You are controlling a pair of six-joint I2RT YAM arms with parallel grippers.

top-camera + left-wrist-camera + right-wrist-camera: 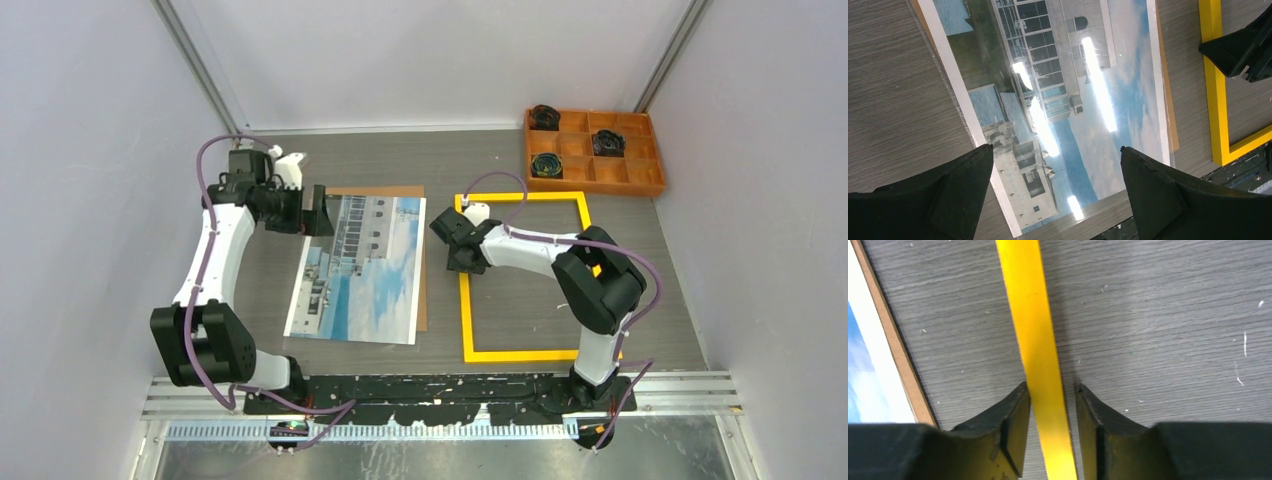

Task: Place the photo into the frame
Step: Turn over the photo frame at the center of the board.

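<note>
The photo [360, 265] of a white building and blue sky lies face up at centre left, skewed on a brown backing board [422, 270]. It fills the left wrist view [1073, 100], with glare streaks on its glossy surface. My left gripper [318, 210] hovers open and empty over the photo's far left corner [1055, 148]. The yellow frame [466, 300] lies flat to the right of the photo. My right gripper [455, 255] straddles the frame's left rail [1033, 315]. Its jaws [1052, 386] are narrowly open, the left finger at the rail's edge and a thin gap on the right.
An orange compartment tray [600, 150] with dark rolls in a few cells stands at the back right. The board's brown edge [898, 365] lies just left of the frame rail. Grey walls close in both sides.
</note>
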